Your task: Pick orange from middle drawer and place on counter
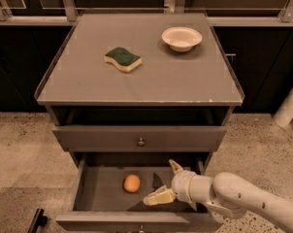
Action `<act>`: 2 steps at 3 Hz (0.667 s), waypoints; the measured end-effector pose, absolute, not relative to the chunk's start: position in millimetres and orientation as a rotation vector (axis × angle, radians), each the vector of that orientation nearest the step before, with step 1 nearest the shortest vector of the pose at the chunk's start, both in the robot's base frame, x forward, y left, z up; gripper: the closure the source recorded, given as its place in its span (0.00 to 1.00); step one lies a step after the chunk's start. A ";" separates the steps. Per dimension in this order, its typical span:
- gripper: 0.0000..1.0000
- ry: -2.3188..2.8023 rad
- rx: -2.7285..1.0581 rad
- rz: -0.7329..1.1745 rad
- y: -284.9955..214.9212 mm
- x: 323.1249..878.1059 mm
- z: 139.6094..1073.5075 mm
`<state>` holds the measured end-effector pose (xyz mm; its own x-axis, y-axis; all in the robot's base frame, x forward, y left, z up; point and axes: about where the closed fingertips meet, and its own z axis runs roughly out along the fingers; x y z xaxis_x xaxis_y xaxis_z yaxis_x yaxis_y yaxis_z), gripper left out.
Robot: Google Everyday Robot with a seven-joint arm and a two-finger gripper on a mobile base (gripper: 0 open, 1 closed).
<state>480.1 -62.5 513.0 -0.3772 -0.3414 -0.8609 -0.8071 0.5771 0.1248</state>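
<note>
**A:** Where is the gripper, and how do its fingers stand?

**B:** The gripper (165,182) is low over the right part of the open middle drawer (99,191). Its two pale fingers are spread wide apart, with nothing between them. The white arm (243,200) runs off behind it to the right.

**A:** What is in that drawer?

**B:** One orange (132,183) and nothing else. It lies on the drawer floor just left of the gripper's tips, near them but not touching.

**A:** And above the gripper?

**B:** The upper drawer (103,138) is shut, with a small knob (140,141) on its front. Higher up is the counter (151,84). It carries one sponge (122,59) up and to the left of the gripper, and one bowl (182,38) almost straight above. The bowl looks empty.

**A:** How does the orange look?

**B:** It is small, smooth and round, evenly orange, and smaller than the bowl.
</note>
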 end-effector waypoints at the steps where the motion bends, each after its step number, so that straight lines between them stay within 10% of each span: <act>1: 0.00 1.924 -0.909 0.731 -38.2 497.9 501.7; 2: 0.00 1.926 -0.905 0.736 -37.4 497.6 499.7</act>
<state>497.6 -37.4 499.7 -0.3660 -0.3061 -0.8788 -0.8143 0.5625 0.1432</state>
